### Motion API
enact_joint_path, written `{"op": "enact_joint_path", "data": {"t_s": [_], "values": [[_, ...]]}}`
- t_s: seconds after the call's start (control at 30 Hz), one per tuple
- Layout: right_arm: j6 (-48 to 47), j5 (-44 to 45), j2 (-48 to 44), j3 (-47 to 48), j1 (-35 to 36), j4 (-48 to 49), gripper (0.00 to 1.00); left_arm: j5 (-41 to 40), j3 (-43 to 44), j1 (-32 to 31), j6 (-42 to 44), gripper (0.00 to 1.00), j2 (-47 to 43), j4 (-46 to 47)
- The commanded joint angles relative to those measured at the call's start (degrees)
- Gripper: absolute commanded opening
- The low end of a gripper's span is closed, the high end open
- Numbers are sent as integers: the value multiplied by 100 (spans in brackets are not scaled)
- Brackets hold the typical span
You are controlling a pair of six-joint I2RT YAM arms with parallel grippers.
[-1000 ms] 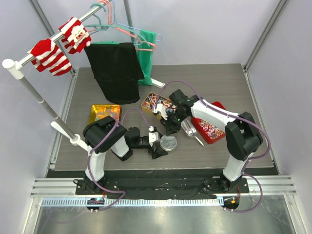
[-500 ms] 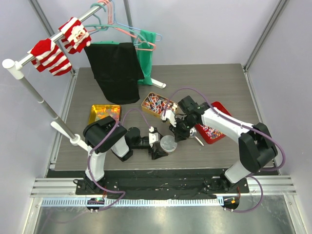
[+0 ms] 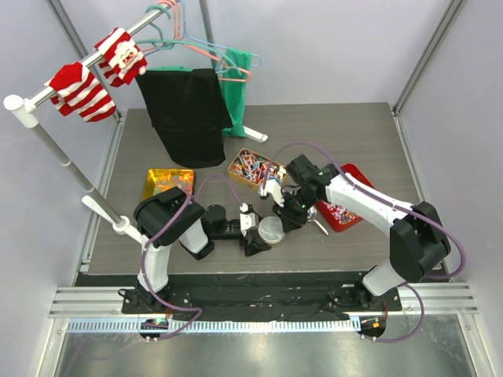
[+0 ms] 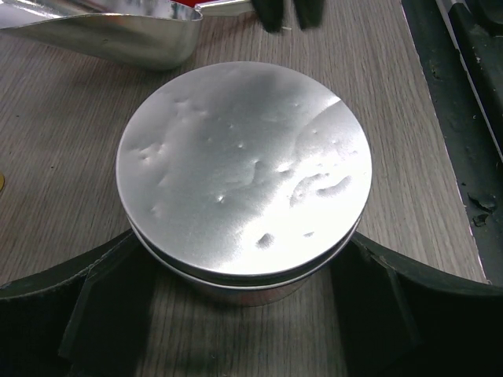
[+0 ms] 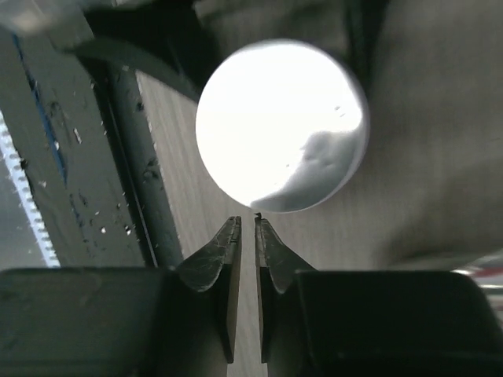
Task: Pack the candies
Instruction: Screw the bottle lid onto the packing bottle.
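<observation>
Right jaws, shut and empty, shifted beside the tin (image 3: 271, 228) that left jaws clasp.

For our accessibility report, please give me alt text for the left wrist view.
A round silver metal tin with a dented, closed lid stands on the grey wooden table, gripped between the black fingers of the left gripper. A shiny silver metal scoop lies behind it.
</observation>
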Motion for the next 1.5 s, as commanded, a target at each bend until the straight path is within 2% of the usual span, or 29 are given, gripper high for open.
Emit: {"op": "enact_joint_path", "data": {"t_s": [0.0,0.2,0.5,0.93,1.07,1.47], "values": [[74,19,195,879,-26,273,22,-356,3,52,287,87,121,1077],[74,-244,1057,1652,-17,406,30,-374,-6,52,313,87,112,1077],[-84,-578,1691,2101,18,213,31,-382,-6,52,322,87,104,1077],[-181,-535,1568,1496,18,168,29,-400,3,52,322,88,112,1077],[-199,-412,1384,1250,-9,186,22,-400,-6,52,322,88,112,1077],[-137,-139,742,318,-88,160,18,-461,11,52,313,88,121,1060]]}}
